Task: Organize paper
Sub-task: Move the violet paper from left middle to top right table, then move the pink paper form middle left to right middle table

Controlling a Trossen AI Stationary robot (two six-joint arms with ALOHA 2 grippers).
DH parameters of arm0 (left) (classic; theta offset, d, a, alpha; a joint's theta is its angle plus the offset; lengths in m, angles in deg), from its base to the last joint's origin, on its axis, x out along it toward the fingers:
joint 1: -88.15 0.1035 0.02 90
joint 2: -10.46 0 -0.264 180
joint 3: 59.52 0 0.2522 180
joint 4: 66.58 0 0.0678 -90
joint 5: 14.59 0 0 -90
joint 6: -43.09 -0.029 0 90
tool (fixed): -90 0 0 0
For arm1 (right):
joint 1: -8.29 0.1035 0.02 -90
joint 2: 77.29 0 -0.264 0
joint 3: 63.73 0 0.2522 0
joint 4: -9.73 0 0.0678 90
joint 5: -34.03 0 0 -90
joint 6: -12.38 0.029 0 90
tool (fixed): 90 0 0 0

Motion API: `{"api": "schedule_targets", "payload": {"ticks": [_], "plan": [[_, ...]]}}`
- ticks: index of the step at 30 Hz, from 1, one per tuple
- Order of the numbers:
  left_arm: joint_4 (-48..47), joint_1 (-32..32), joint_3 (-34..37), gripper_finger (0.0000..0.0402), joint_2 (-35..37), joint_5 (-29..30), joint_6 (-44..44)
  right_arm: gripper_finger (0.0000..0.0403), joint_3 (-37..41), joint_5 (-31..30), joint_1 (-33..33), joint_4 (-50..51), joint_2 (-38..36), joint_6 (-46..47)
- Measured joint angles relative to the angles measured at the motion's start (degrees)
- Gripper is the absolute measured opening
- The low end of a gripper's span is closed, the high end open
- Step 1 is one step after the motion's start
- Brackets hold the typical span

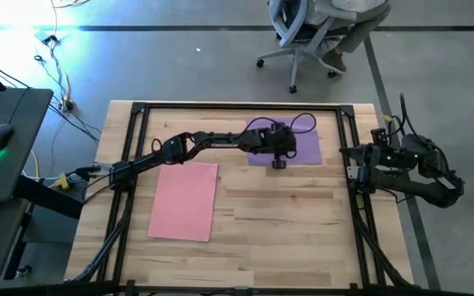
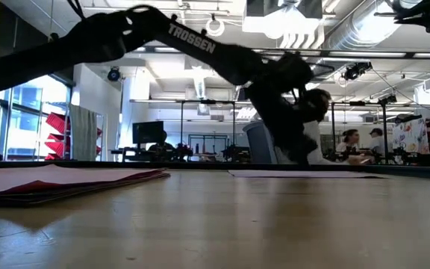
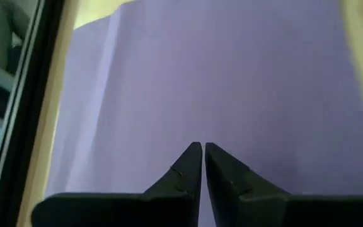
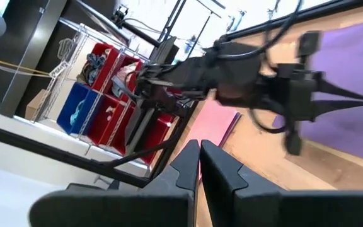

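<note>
A purple sheet (image 1: 303, 148) lies flat near the table's far edge, also seen in the left wrist view (image 3: 232, 75) and low view (image 2: 304, 173). A pile of sheets with pink on top (image 1: 183, 200) lies flat on the table's left half (image 2: 58, 179). My left gripper (image 1: 278, 160) is shut, reaching from the left, its tips (image 3: 202, 146) down at the purple sheet. My right gripper (image 1: 352, 173) is shut and waits at the table's right edge (image 4: 200, 146), touching nothing. My left gripper points its shut fingertips (image 3: 194, 151) down at a slant onto the middle of the purple sheet (image 3: 200, 126), which lies flat on the table. I cannot tell whether the tips touch the sheet or hover just above it.
A black frame rail (image 1: 237, 107) runs round the table's edges. Bare wood (image 1: 286, 214) lies between the pink pile and the right arm. A person sits on an office chair (image 1: 299, 37) beyond the far edge. People sit in the room behind (image 2: 349, 142).
</note>
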Motion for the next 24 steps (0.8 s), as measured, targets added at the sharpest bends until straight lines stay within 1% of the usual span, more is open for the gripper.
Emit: {"api": "schedule_targets", "payload": {"ticks": [2,4,7,11,16,18,21,24], "plan": [[-2.08,0.02,-0.09,0.0000,0.12,-2.32,4.58,0.0000,0.00,-1.03,0.00,0.00,0.00,-0.08],[-3.81,0.10,0.56,0.0000,-0.45,-3.85,6.40,0.0000,0.00,-1.94,-0.02,0.07,0.00,-0.54],[-3.16,0.06,2.05,0.0000,-0.64,-4.12,6.39,0.0000,0.00,-2.77,-0.01,0.16,-0.01,-0.59],[-3.20,-0.43,3.13,0.0000,-0.48,-5.18,3.02,0.0000,0.00,-2.84,-0.02,0.11,-0.01,-0.59],[-2.41,-0.86,3.19,0.0000,-0.48,-4.88,0.68,0.0000,0.00,-2.88,-0.02,0.14,-0.02,-0.59],[-2.33,-1.05,3.10,0.0000,-0.50,-3.64,0.68,0.0000,0.00,-2.86,0.00,0.13,-0.01,-0.59],[-5.09,-1.49,0.99,0.0000,-0.56,-0.73,0.94,0.0000,0.00,-2.86,-0.01,0.13,0.00,-0.59],[-7.71,-2.22,-1.58,0.0000,0.84,-0.80,1.26,0.0000,0.00,-2.86,-0.02,0.14,0.00,-0.94]]}}
